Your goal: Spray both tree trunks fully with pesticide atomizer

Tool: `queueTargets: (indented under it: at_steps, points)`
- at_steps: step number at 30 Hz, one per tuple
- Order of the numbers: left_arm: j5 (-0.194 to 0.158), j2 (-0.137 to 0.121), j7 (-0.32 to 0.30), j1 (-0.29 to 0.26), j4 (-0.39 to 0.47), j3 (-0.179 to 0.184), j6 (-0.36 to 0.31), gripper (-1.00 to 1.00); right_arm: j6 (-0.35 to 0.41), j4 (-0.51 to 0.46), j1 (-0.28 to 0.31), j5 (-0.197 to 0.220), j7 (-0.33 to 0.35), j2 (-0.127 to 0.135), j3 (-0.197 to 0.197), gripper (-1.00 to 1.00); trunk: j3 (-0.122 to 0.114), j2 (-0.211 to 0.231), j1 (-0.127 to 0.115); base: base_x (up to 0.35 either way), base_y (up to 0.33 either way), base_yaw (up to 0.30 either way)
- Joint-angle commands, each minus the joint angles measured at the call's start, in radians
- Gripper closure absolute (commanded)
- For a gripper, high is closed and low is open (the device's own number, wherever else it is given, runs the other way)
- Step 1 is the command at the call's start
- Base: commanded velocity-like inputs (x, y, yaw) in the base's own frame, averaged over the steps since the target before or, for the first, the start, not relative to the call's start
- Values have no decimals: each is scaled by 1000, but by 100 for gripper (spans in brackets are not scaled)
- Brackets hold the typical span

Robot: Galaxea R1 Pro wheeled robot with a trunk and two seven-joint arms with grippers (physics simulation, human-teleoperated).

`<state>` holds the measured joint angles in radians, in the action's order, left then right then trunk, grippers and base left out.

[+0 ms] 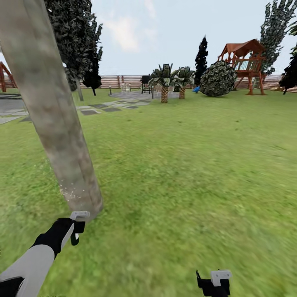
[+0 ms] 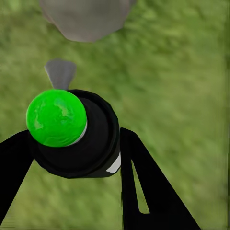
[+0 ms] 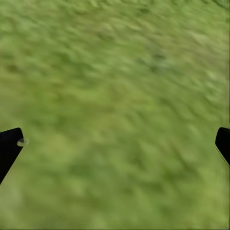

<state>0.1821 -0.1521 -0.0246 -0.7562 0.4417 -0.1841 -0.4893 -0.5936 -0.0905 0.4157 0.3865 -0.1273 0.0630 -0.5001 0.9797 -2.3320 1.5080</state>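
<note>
Left gripper (image 1: 76, 227): fingers (image 2: 143, 191) clamped on the pesticide atomizer (image 2: 76, 136), a black body with a bright green cap and a grey nozzle. The nozzle points at the base of the tree trunk (image 1: 53, 115), which stands just beyond the fingertips; pale speckles mark the trunk's lower part. Right gripper (image 1: 214, 284): fingers (image 3: 9, 148) spread wide apart, nothing between them, lawn (image 1: 185, 165) beneath. Further off from both grippers: grey paving (image 1: 107, 108), two short palms (image 1: 165, 84), a wooden play tower (image 1: 244, 62) and the slat fence (image 1: 123, 80).
</note>
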Motion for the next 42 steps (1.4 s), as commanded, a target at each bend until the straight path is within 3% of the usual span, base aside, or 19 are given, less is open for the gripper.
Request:
queueTargets:
  at_steps: [1,14,17,18,21,22,27,30,32,33,37,40,41,42]
  points:
    - [0,0,0,0,0,0,0,100,0,0,0,0,0,0,0,-100,0,0,0,139,-273,263]
    - [-11,9,-1,0,33,-8,2,100,0,0,0,1,0,0,1,-100,0,0,0,132,-273,276]
    - [-12,15,-31,-1,129,-11,-4,100,0,0,0,2,0,0,1,-100,0,0,0,108,-273,277]
    - [-10,7,-76,-1,182,-12,-12,100,0,0,0,1,0,1,0,-100,0,0,0,108,-273,277]
    - [-9,-26,-127,-3,251,-11,-55,100,0,0,0,0,0,0,0,-100,0,0,0,107,-273,277]
    - [-9,-30,-138,-5,285,-6,-107,100,0,0,0,1,0,0,0,-100,0,0,0,107,-273,277]
    - [-5,-4,-147,-14,345,-1,-168,100,0,0,0,0,0,0,0,-100,0,0,0,107,-273,184]
    - [-2,-42,-152,-12,373,-8,-209,100,0,0,0,0,0,0,0,-100,0,0,0,108,-273,16]
    - [-9,-116,-163,-14,382,-7,-223,100,0,0,0,0,0,1,0,-100,0,0,0,114,-273,3]
    - [-7,-126,-171,-14,383,-2,-226,100,0,1,0,0,0,2,0,-100,0,0,0,124,-273,1]
    - [-7,-118,-225,-14,395,38,-231,100,0,0,0,0,0,5,1,-100,0,0,0,105,-200,0]
    - [0,-128,-262,-18,407,43,-232,100,0,0,0,0,0,6,2,-100,0,0,0,14,-20,0]
    - [3,-145,-267,-28,412,41,-232,100,0,0,0,0,0,6,2,-100,0,0,0,3,-4,0]
    - [1,-190,-271,-46,414,39,-235,100,0,0,0,0,0,6,2,-100,0,0,0,1,-1,0]
